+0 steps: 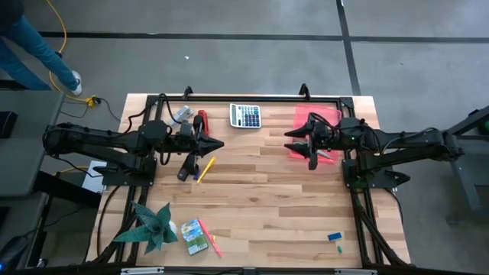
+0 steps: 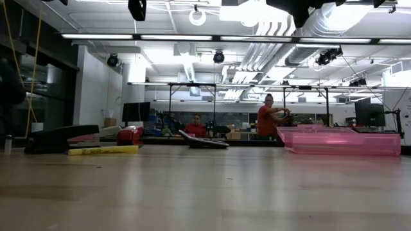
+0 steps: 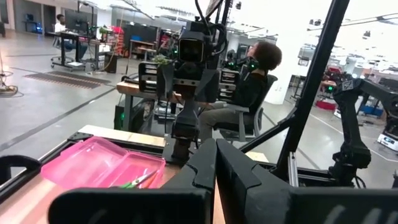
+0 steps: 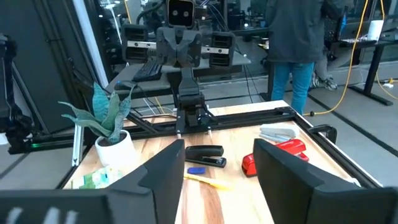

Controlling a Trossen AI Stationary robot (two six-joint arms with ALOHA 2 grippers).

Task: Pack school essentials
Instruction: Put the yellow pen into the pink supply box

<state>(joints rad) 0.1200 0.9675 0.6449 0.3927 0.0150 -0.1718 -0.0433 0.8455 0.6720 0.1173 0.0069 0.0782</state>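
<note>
My left gripper (image 1: 217, 143) is shut and empty, raised over the far left of the table near the red stapler (image 1: 201, 122). My right gripper (image 1: 296, 143) is open and empty at the left edge of the open pink case (image 1: 318, 122). Green-handled scissors (image 3: 138, 181) lie inside the case (image 3: 99, 163). A yellow stick (image 1: 205, 169) lies flat beside a black stapler (image 1: 186, 166). The green-yellow crayon box (image 1: 194, 235) and a pink stick (image 1: 215, 245) lie at the near left. A tiny blue eraser (image 1: 335, 237) lies at the near right. No purple stick shows.
A grey-white calculator (image 1: 245, 115) sits at the far middle. A potted plant (image 1: 153, 225) stands at the near left corner. A small green piece (image 1: 339, 247) lies by the eraser. Bare wood (image 1: 267, 198) spans the middle. People show in the room beyond.
</note>
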